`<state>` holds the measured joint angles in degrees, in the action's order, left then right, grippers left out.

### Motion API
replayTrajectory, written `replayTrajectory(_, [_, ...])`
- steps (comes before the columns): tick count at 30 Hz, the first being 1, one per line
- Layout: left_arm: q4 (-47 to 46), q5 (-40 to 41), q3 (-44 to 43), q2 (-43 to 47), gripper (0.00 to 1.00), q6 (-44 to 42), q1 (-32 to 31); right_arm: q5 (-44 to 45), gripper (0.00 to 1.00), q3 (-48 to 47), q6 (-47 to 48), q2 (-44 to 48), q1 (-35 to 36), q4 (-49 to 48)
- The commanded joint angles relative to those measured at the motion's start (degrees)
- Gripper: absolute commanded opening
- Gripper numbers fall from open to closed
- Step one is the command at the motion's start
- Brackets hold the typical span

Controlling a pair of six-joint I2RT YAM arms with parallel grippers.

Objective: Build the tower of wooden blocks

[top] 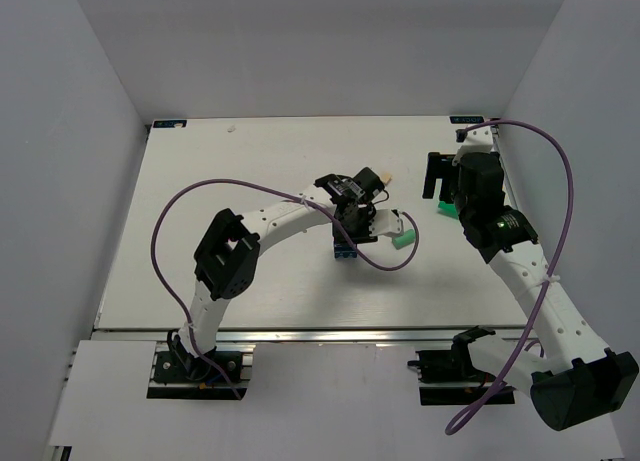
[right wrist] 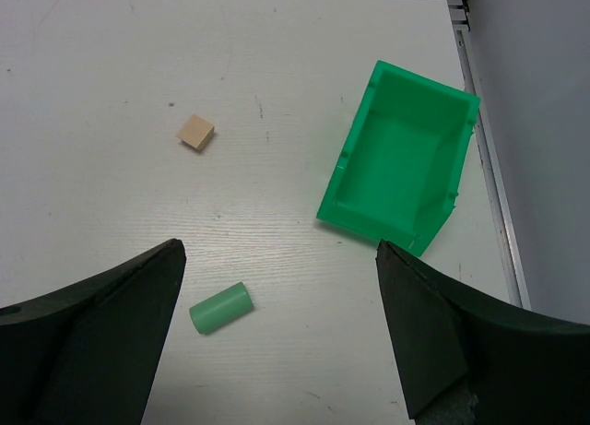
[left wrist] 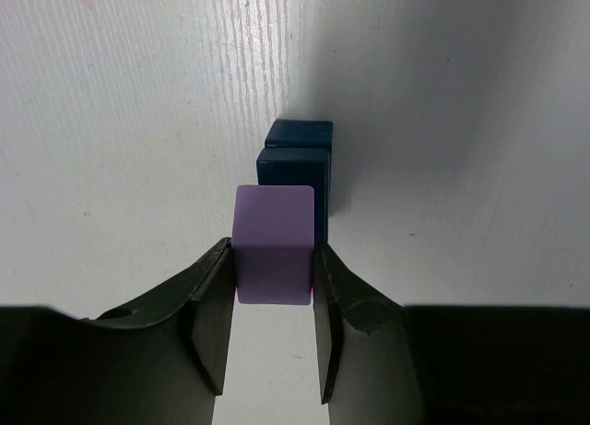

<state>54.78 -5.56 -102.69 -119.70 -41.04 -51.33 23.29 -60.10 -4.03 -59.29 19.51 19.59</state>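
**Operator:** What's my risk right now?

**Spotter:** Your left gripper [left wrist: 273,259] is clamped on the lilac block [left wrist: 273,245] at the centre of the left wrist view. It sits just in front of the two dark blue blocks [left wrist: 295,162], and I can't tell whether it clears their top. Go forward too low and you'd likely shove that pair over.

**Operator:** And the right side?

**Spotter:** Your right gripper [right wrist: 278,259] hangs with its fingers wide apart, holding nothing. The mint cylinder [right wrist: 221,307] lies on its side at lower left of the right wrist view, the beige block [right wrist: 195,132] is at upper left, and the green bin [right wrist: 396,167] is at right. A glancing touch would probably roll that cylinder — close on it squarely.
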Motion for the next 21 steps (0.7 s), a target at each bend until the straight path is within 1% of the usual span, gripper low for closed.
replayTrajectory(1, [-1.17, -0.06, 0.39, 1.13, 0.00, -0.97, -0.08, 1.23, 0.89, -0.73, 0.17, 0.31, -0.08, -1.23])
replayTrajectory(21, [-1.26, -1.38, 0.30, 0.96, 0.00, -1.68, -0.26, 0.53, 0.89, -0.72, 0.08, 0.22, -0.08, -1.31])
